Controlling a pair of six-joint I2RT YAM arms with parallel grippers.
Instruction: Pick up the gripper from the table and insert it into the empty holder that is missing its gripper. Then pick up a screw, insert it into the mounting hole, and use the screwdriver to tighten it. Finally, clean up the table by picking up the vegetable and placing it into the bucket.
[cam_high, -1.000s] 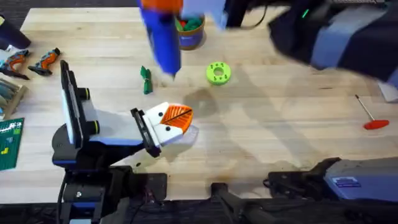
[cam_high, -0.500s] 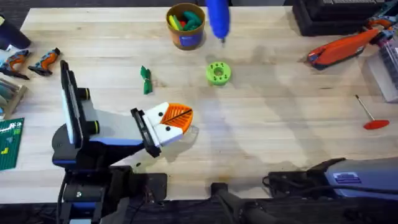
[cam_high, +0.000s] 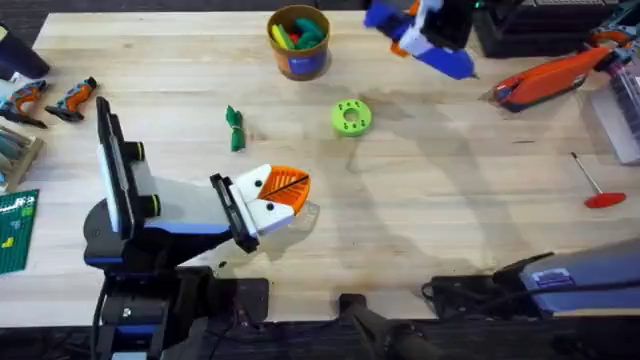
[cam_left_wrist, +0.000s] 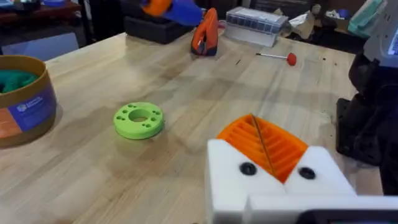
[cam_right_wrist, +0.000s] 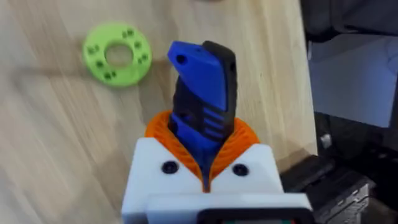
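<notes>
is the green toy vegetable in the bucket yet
No. The small dark green toy vegetable lies on the wooden table, apart from the yellow-orange tub.

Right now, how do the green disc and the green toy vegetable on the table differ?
The disc is lime green, round and flat with holes; the vegetable is dark green, slim and elongated with leafy ends. The disc lies nearer the bucket than the vegetable. Both rest untouched on the table.

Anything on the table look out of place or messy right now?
One thing: the small dark green toy vegetable lies loose on the wood, left of the lime green round disc, not in the yellow-orange bucket. The right hand grips the blue screwdriver.
</notes>
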